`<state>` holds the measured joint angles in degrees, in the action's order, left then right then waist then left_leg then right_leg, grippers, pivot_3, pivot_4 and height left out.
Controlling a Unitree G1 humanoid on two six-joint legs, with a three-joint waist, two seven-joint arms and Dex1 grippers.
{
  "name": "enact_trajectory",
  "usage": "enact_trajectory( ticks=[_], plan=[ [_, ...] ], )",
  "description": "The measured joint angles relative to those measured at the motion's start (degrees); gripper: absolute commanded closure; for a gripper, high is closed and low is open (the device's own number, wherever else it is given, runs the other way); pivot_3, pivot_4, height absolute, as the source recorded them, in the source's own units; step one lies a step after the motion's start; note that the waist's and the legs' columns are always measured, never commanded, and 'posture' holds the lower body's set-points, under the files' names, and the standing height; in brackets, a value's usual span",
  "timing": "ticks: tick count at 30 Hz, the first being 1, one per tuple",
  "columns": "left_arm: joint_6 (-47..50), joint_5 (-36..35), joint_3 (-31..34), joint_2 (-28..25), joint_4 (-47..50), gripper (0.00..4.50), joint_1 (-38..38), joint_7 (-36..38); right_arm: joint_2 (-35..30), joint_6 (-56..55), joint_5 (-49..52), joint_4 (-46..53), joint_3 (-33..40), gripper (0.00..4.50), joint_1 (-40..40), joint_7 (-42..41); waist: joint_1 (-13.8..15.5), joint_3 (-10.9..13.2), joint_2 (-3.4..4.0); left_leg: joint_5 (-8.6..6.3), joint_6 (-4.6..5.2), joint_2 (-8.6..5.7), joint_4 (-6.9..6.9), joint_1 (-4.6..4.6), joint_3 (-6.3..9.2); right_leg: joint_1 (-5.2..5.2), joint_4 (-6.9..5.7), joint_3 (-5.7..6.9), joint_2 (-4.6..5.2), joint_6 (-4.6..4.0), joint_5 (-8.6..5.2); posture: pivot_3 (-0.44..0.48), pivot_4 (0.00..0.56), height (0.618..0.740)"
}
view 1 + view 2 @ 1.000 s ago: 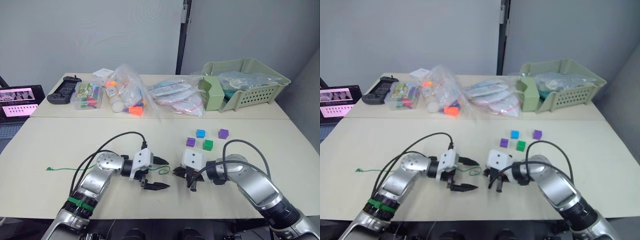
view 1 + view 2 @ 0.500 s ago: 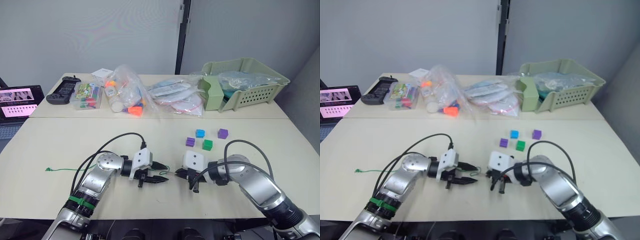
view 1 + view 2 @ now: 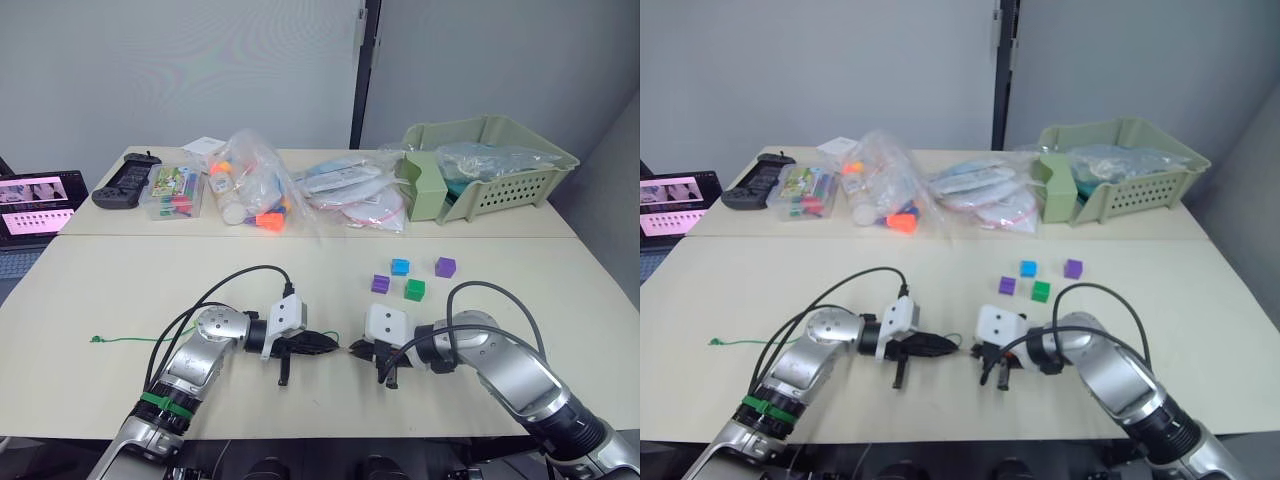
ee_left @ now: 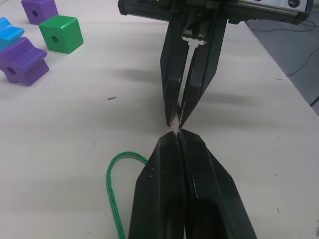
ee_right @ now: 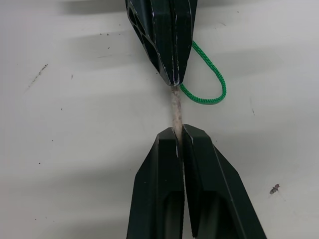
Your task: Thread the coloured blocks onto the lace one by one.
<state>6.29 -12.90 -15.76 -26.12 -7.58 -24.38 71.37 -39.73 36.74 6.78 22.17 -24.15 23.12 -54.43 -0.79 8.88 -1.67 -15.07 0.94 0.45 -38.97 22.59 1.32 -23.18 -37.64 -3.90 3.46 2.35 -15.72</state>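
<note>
Both sets of black wedge-shaped jaws are pinched shut on the lace (image 5: 202, 74): left gripper (image 4: 175, 135) and right gripper (image 5: 176, 133) meet tip to tip on its pale, frayed-looking stiff end, with the braided green cord looping just beside them on the matte cream bench (image 3: 120, 290). Beyond the right jaws sit glossy holed blocks: green cube (image 4: 61, 33), purple star-ish one (image 4: 21, 60), probably blue (image 4: 9, 31) behind.

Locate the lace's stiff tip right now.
The pale tip spans the gap between the left gripper and right gripper, pinched by both, on the near table ahead of the blocks.
</note>
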Motion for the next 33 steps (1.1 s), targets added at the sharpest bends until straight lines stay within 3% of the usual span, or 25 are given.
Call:
enact_trajectory(
  ticks=[12, 14, 23, 26, 27, 33],
  plan=[
    [0.2, -0.7, 0.0, 0.0, -0.1, 4.50, 0.0, 0.9, -0.4, 2.8, 1.4, 3.6, 4.3, 0.44, -3.4, 2.6, 0.0, 0.0, 0.00, 0.00, 0.00, -0.02, -0.01, 0.00, 0.01, 0.01, 0.00, 0.01, 0.01, 0.00, 0.00, 0.000, 0.150, 0.740],
    [0.1, -0.7, 0.0, 0.0, -0.2, 4.50, -0.1, 1.2, -0.8, 3.2, 1.4, 4.1, 4.7, 0.06, -4.1, 2.8, 0.0, 0.0, 0.00, 0.00, 0.00, -0.03, -0.01, 0.00, 0.01, 0.01, 0.00, 0.00, 0.02, 0.00, 0.00, 0.000, 0.150, 0.740],
    [3.5, -0.6, -1.3, -0.3, 2.9, 4.50, -0.4, 1.2, -0.6, 2.7, 1.3, 4.3, 4.4, 0.06, -6.9, 3.4, 0.0, 0.0, 0.00, 0.00, 0.00, -0.06, -0.01, 0.00, 0.01, 0.02, -0.01, 0.00, 0.01, 0.00, 0.00, 0.000, 0.150, 0.740],
    [4.1, -0.7, -1.2, -0.8, 3.6, 4.50, 0.1, 1.1, -0.1, 0.1, 1.3, 2.2, 4.4, 0.84, -8.3, 3.6, 0.0, 0.0, 0.00, 0.00, 0.00, -0.07, -0.01, -0.02, 0.02, 0.04, 0.00, 0.00, 0.01, 0.00, 0.00, 0.000, 0.150, 0.740],
    [4.6, -0.8, -1.0, -0.9, 3.7, 3.95, 0.2, 0.9, -0.1, -1.4, 1.3, 1.7, 4.4, 1.21, -8.8, 3.3, 0.0, 0.0, 0.00, 0.00, 0.00, -0.06, -0.01, -0.08, 0.02, 0.09, 0.00, 0.00, 0.00, 0.00, 0.00, 0.000, 0.150, 0.740],
    [6.3, -1.9, -0.2, -2.3, 5.4, 2.00, 0.2, 0.5, 0.1, -5.6, 1.3, -0.9, 4.0, 3.27, -9.9, 2.1, 0.0, 0.0, 0.00, 0.00, 0.00, -0.03, 0.00, -0.64, 0.03, 0.75, 0.15, 0.01, -0.03, 0.02, -0.02, 0.000, 0.150, 0.740]
  ],
)
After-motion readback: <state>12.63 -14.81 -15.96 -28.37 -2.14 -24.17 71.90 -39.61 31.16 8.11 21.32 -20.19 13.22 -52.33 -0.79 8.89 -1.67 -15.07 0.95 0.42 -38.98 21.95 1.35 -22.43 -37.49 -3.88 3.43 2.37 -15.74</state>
